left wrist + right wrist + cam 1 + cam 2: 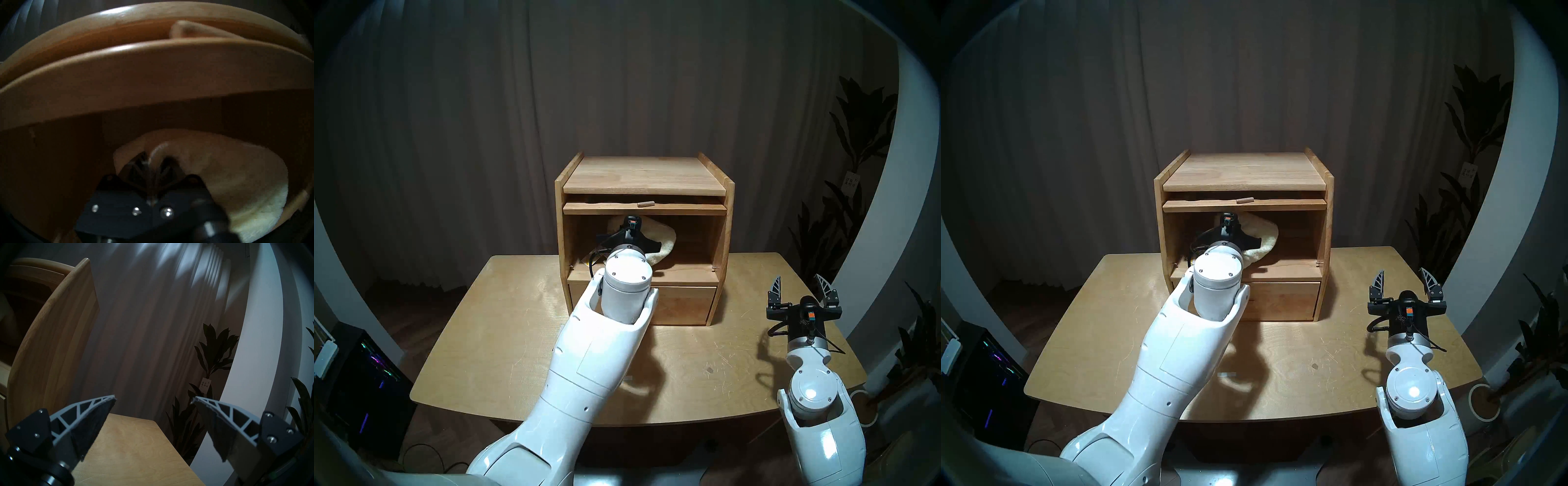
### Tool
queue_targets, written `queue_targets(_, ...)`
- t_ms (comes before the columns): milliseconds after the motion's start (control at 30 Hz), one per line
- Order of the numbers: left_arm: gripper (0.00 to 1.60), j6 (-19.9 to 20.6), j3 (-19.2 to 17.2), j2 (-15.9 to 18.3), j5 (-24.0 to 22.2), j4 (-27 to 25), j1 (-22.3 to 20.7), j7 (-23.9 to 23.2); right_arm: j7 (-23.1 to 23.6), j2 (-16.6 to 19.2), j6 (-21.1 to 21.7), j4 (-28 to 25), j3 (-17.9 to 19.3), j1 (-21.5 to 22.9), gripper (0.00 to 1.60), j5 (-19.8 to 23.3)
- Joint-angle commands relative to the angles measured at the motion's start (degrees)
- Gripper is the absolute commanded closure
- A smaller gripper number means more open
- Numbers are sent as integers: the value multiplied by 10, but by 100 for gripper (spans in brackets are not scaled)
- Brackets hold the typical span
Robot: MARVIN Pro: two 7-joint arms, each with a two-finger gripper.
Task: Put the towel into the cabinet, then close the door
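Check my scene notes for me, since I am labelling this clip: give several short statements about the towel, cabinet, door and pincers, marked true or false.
1. The left pincer is shut on the towel inside the cabinet. True.
2. The door is closed over the compartment. False: it is slid back under the top, only its front edge and knob showing.
3. The right pincer grips the drawer. False: it is open and empty above the table.
4. The drawer is shut. True.
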Motion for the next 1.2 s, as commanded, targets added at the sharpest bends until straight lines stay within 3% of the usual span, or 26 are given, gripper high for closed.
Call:
queue_targets(0,160,-20,27,18,2,-26,37,54,2,1,3,-18,0,-1,0,0)
queue_targets(167,160,-30,-8,-5,-3,34,-24,52,1,2,2,-17,0,-1,0,1)
queue_targets(333,160,-30,-34,-26,6,4,-39,40,-1,3,0,-14,-1,0,0,1)
queue_targets(500,160,-22,-43,-39,2,7,-59,27,-1,4,0,-14,-1,0,0,2)
queue_targets(700,160,-19,-54,-45,-5,57,-94,27,-2,5,2,-17,-2,-1,0,2)
queue_targets(967,160,-31,-64,-45,0,73,-87,31,-3,6,4,-18,-2,-2,0,4)
queue_targets(1167,160,-20,-46,-28,-6,18,-39,39,-3,7,4,-18,-3,-2,0,4)
